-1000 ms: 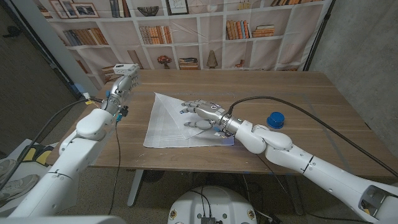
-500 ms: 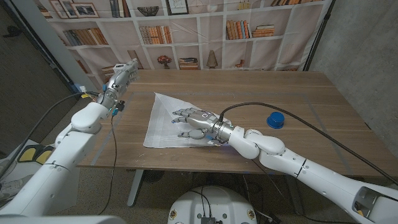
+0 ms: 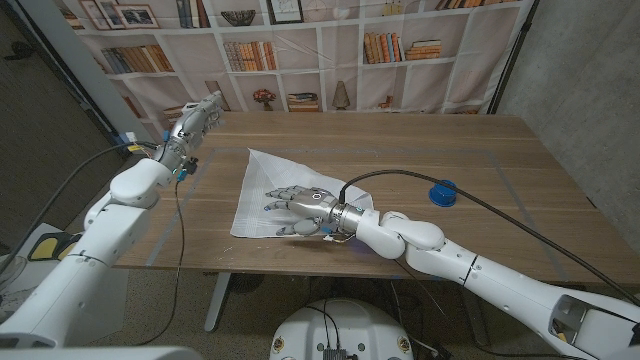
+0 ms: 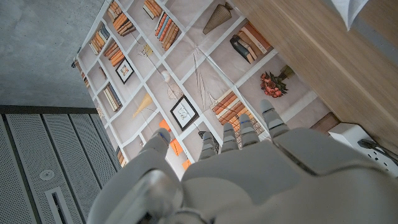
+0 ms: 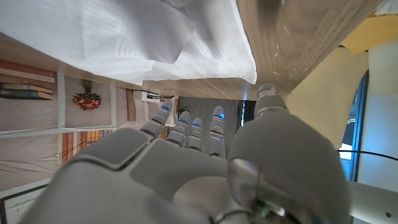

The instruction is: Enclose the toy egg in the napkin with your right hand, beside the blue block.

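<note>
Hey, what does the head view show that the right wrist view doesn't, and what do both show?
The head view alone takes in the blue block on the table off the right arm's side, the raised left hand off the table's left edge, and the whole spread of the napkin. The right wrist view alone shows the napkin's edge close up against the wood. Both show the right hand over the white napkin, and bookshelves behind.

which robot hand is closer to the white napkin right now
Right. The right robot hand is over the white cloth napkin, fingers spread above its near-left part. The left robot hand is raised off to the napkin's left, beyond its edge, near the far-left side of the wooden table.
</note>
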Motion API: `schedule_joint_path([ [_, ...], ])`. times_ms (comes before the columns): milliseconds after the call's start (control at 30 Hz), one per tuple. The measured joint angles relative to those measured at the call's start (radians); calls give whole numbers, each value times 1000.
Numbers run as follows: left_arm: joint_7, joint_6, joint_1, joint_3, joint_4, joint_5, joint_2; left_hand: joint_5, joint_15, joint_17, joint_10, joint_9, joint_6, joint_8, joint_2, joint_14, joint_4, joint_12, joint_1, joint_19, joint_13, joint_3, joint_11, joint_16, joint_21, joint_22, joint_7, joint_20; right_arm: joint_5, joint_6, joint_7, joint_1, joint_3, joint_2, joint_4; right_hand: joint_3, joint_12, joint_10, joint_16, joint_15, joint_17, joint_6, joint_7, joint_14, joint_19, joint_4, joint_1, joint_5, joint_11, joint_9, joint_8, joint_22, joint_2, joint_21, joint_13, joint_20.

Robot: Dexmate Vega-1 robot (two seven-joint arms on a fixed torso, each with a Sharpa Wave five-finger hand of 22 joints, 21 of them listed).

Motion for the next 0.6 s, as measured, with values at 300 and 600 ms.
schedule_joint_path([
  [300,-18,2,-30,17,36,-8,10,7,0,0,0,0,0,0,0,0,0,0,0,0,0,0,0,0,0,0,0,0,13,20,11,22,-23,29,46,29,12,0,9,0,-3,0,0,0,4,-29,45,11,0,0,0,0,49,0,-3,4],
  [600,-45,-1,-55,32,66,-19,15,7,0,0,0,0,0,0,0,0,0,0,0,0,0,0,0,0,0,0,0,0,5,-3,2,42,-62,81,124,24,12,0,12,0,-5,-12,2,8,9,-33,53,7,0,0,0,0,25,0,-5,9],
])
